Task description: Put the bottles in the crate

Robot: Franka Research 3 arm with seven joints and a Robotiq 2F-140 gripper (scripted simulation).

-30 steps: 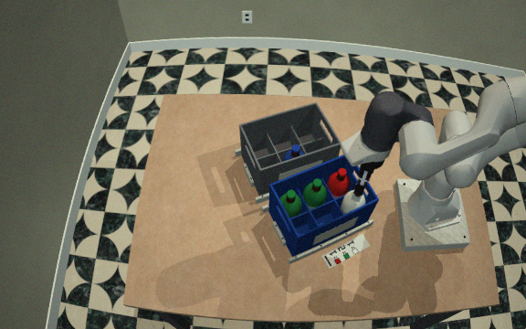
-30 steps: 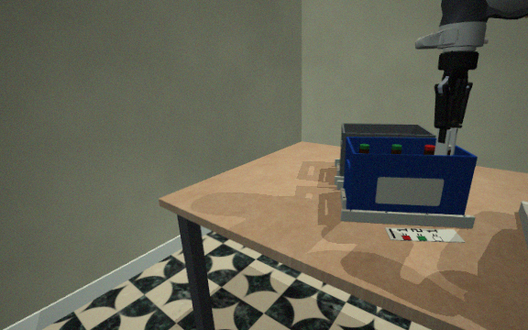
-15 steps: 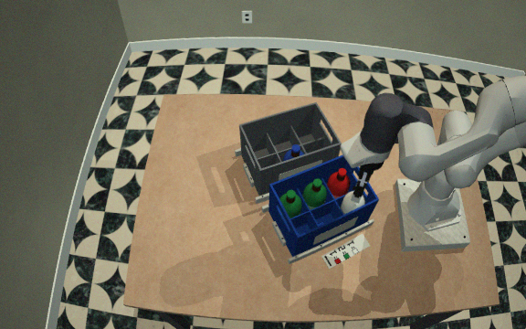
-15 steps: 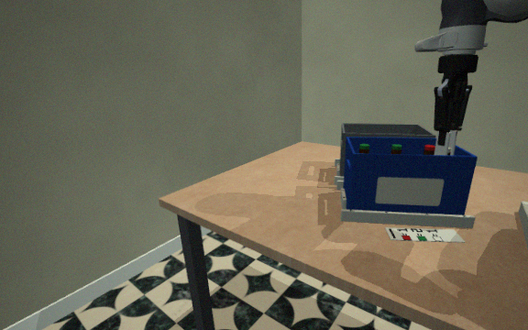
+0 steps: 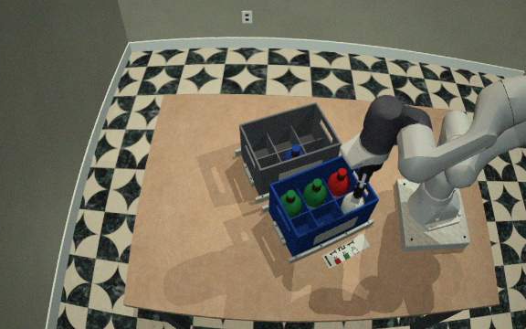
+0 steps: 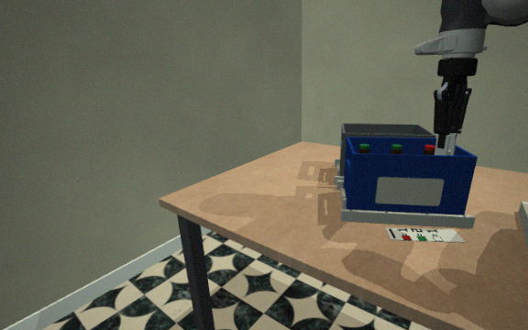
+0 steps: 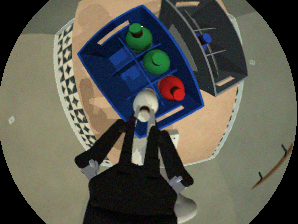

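My gripper [image 5: 360, 188] is shut on the neck of a white bottle [image 5: 352, 203], which stands in the right-hand corner cell of the blue crate [image 5: 323, 204]. The same grip shows in the wrist view [image 7: 143, 119] and in the side view [image 6: 447, 137]. The blue crate also holds two green bottles [image 5: 291, 203] [image 5: 315, 192] and a red bottle [image 5: 339, 182] along its far row. The grey crate [image 5: 288, 145] behind it holds one blue bottle [image 5: 294, 152]. The pick list [image 5: 346, 251] lies on the table in front of the blue crate, with red, green and white marks.
The robot's base plate [image 5: 432, 219] stands on the table right of the blue crate. The two crates stand close together with a narrow gap between them. Both sit on pale rails. The table edge runs close to the pick list on the near side.
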